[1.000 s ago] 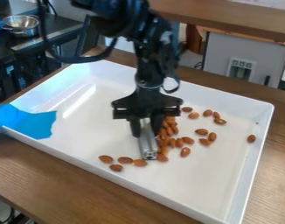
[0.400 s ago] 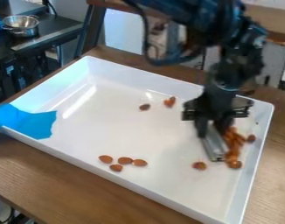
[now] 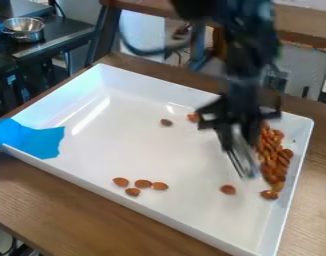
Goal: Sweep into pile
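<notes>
While my gripper [image 3: 240, 145] is clamped around the upper part of a metal tool [image 3: 244, 162], the tool's lower end is just beside the main almond pile [image 3: 275, 155], on the side away from the right edge of the white tray [image 3: 159, 150]. Handling: the almonds should be light, hard and prone to slide or roll; push them from the side with low force and do not pinch them singly. Hold the tool, which looks rigid and slick, by its upper part, leaving the lower end free to sweep. Container: the tray carries the almonds, with the pile lying along its right edge, toward the far right corner. Outliers to collect: four almonds [image 3: 143, 183] by the near edge, one almond [image 3: 228, 189] left of the pile's near end, and two almonds [image 3: 166, 122] toward the far edge. Contents of the metal bowl [image 3: 23, 29] beyond the tray: cannot tell
</notes>
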Robot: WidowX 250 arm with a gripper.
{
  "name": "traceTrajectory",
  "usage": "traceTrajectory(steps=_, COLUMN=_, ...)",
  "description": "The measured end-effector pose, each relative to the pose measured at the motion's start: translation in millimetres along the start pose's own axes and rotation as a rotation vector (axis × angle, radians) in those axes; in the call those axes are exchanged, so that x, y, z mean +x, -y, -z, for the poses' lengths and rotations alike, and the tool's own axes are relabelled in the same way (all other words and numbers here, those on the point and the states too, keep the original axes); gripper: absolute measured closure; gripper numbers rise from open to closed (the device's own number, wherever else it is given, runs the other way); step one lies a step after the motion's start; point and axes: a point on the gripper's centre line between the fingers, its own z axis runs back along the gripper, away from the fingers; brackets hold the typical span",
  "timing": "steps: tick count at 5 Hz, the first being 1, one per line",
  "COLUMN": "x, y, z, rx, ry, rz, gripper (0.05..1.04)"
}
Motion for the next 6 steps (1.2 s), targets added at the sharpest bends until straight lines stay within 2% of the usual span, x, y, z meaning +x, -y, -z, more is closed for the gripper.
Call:
traceTrajectory(steps=1, x=29, y=-51, z=-27, rx=-0.068, ry=0.030, rz=-0.038, gripper=0.714)
traceTrajectory(steps=2, x=40, y=-84, z=-33, rx=-0.073, ry=0.031, rz=0.081, gripper=0.714)
traceTrajectory(steps=3, x=52, y=-117, z=-25, rx=0.087, ry=0.090, rz=0.337, gripper=0.714)
traceTrajectory(steps=4, x=48, y=-132, z=-3, rx=0.234, ry=0.075, rz=0.540, gripper=0.714)
traceTrajectory(steps=5, x=35, y=-136, z=8, rx=0.356, ry=0.100, rz=0.709, gripper=0.714)
traceTrajectory(steps=6, x=23, y=-138, z=15, rx=0.396, ry=0.108, rz=0.783, gripper=0.714)
